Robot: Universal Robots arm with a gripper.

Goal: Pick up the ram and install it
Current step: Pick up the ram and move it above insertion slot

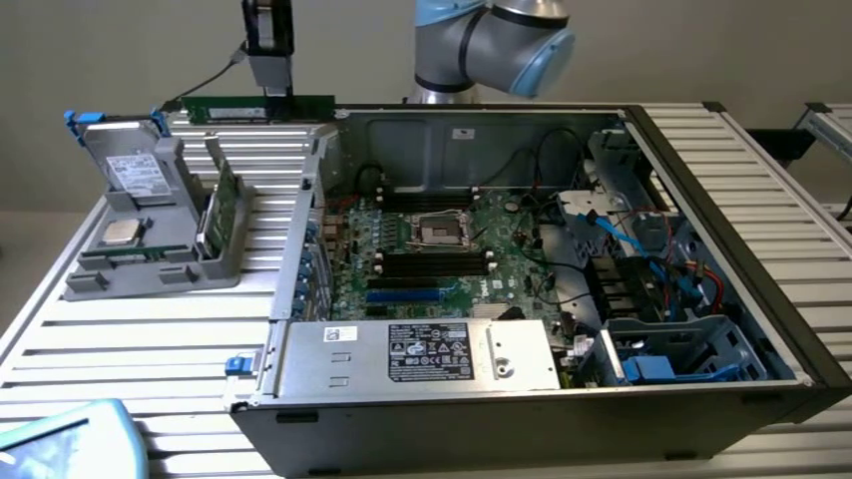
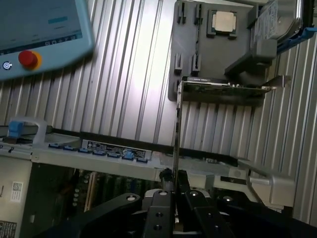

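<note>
Silver-grey tubular robot arm (image 1: pixel 460 45), rounded light-blue joint caps, black gripper (image 2: pixel 173 176) with angular linked fingers (image 2: pixel 159 204) dotted with round screws, thin dark cable (image 1: pixel 200 82) trailing from its housing

ext high oblique, wrist down past hand (image 2: pixel 174 174)

We see the ribbed metal desk (image 1: pixel 147 339) carrying the open computer case (image 1: pixel 533 424) under the fingers (image 1: pixel 275 78), a grey parts holder (image 1: pixel 134 281) just beyond them, and a teach pendant (image 1: pixel 60 439) well away at its edge.
</note>
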